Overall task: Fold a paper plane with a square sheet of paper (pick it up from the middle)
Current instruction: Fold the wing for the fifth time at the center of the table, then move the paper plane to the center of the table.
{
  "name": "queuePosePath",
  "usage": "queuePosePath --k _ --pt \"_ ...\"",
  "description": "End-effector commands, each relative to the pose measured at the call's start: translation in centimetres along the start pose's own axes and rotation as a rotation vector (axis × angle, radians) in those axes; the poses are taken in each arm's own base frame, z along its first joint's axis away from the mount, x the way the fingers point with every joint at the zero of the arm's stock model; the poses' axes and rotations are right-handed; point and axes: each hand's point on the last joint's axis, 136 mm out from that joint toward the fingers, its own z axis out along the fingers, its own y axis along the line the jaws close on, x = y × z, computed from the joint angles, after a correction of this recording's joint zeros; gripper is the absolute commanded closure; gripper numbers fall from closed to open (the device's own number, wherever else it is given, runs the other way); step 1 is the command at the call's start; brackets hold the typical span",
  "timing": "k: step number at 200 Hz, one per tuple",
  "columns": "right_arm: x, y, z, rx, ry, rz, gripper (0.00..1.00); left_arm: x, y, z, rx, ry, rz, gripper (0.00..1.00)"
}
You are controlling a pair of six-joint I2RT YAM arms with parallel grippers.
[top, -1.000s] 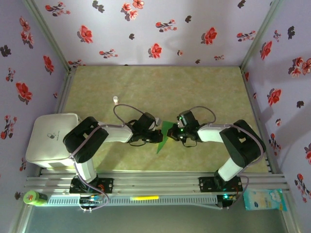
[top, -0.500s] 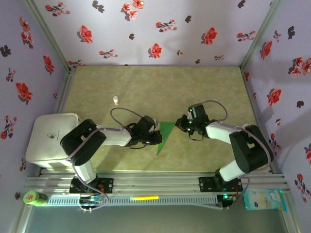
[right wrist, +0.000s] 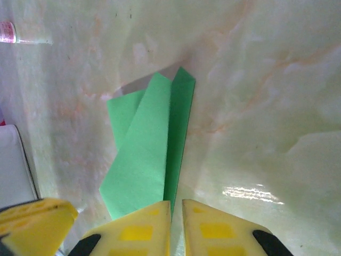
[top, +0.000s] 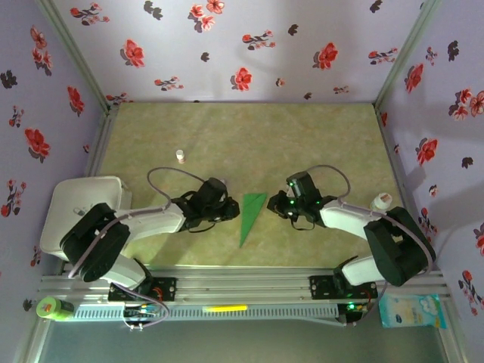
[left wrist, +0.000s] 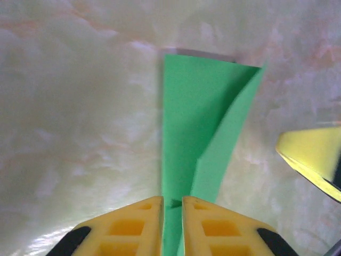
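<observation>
The top camera gives me bright, even overhead light, with short soft shadows under the arms and walls leaning outward at the edges. My right wrist feed has a white glare patch on the table; the left wrist feed is softer, with a pale sheen low left. In both, the paper throws a thin grey shadow along its far edge, and the fingers near the lens blur

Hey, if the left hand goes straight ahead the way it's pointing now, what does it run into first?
The paper plane, lying flat on the table directly ahead of the left hand. Height is hard to judge, so it might skim over the paper and meet the right hand beyond.
</observation>
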Motion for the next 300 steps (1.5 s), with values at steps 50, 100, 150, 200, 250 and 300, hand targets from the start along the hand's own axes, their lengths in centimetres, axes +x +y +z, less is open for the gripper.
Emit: queuePosePath --k 50,100,150,200,250,300 --pt "-0.1 0.2 0.2 0.014 -0.019 0.018 0.86 2.9 -0.3 1.9 0.108 0.210 0.053 0.81" --pt "-0.2 0.6 0.5 0.012 -0.005 0.014 0.85 3.6 0.1 2.8 0.108 0.247 0.046 0.81" --pt "0.0 0.2 0.9 0.018 0.009 0.019 0.85 3.8 -0.4 2.8 0.145 0.255 0.056 0.78" --pt "0.3 0.0 1.6 0.021 0.028 0.021 0.85 3.9 -0.9 3.2 0.179 0.267 0.051 0.75" --pt "0.9 -0.1 2.5 0.016 0.055 0.027 0.85 4.4 -1.1 3.5 0.195 0.293 0.053 0.72" --pt "1.4 0.2 3.3 0.001 0.087 0.021 0.86 4.5 -1.9 3.4 0.243 0.299 0.059 0.71"
